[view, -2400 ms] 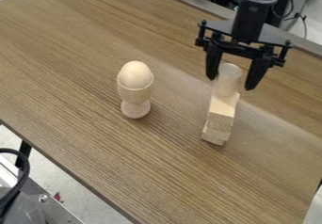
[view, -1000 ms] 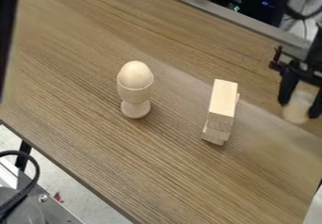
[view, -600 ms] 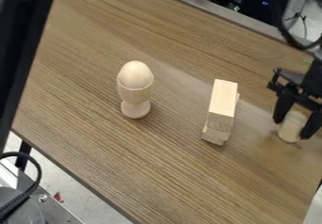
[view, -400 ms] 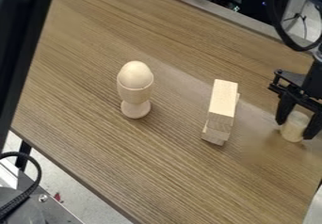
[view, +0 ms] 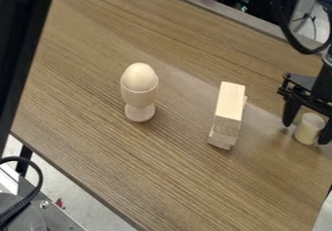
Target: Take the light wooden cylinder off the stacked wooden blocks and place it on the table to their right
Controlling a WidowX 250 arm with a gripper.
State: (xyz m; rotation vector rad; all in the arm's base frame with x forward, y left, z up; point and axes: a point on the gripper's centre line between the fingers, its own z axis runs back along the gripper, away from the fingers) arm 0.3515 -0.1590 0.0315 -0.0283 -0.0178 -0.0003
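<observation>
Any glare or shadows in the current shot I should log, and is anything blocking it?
Camera view: pale sheen slants across the wooden table, past the wooden blocks toward the tool; faint, soft shadow by the foot of the egg cup; dark shape covering the upper left edge.

a brown wood-grain table [view: 97, 162] stands above a pale speckled floor [view: 84, 203].
</observation>
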